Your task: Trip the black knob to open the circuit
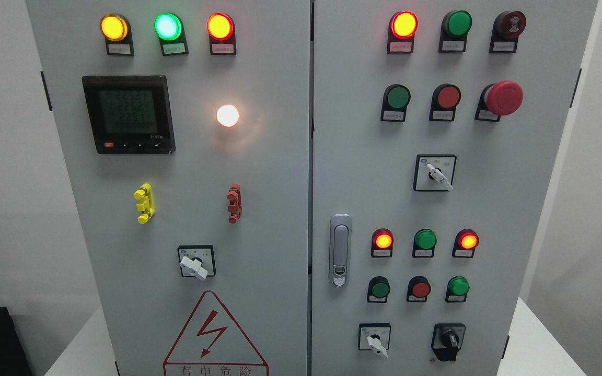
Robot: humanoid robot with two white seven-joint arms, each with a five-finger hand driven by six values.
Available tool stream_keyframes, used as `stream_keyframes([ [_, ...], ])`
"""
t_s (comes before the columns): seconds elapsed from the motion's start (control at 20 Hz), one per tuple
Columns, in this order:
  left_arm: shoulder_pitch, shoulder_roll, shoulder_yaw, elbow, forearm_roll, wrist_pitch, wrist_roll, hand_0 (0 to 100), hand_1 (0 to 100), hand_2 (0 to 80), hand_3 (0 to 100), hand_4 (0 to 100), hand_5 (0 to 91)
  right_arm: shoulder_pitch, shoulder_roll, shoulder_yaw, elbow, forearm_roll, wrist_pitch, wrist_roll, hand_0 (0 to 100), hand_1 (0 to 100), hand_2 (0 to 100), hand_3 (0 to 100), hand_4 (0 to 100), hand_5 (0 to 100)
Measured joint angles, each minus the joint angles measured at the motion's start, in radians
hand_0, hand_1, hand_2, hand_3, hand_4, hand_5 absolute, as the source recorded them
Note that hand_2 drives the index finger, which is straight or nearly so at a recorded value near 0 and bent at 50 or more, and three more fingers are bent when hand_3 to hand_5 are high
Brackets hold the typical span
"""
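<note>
At lower right, black knob (448, 340) untouched.

Meter (128, 114) reads 225; warning sign (215, 339): 有电危险.

A big grey cabinet (280, 209) has two doors. On the left door sit a small screen (128, 114), a glowing white light (227, 115) and a yellow clip (144, 203) (a red clip (234, 203) is near it). A big red button (502, 97) sticks out on the right door.
</note>
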Motion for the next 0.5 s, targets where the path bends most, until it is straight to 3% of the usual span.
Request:
stream_keyframes([
  [0.5,0.000,0.000,0.000,0.000,0.000,0.000,0.000,12,39,0.0,0,0,0.0,0.016,-0.001,0.019,-0.107,-0.007,0.004,-0.008,0,7,0,89,74,60],
])
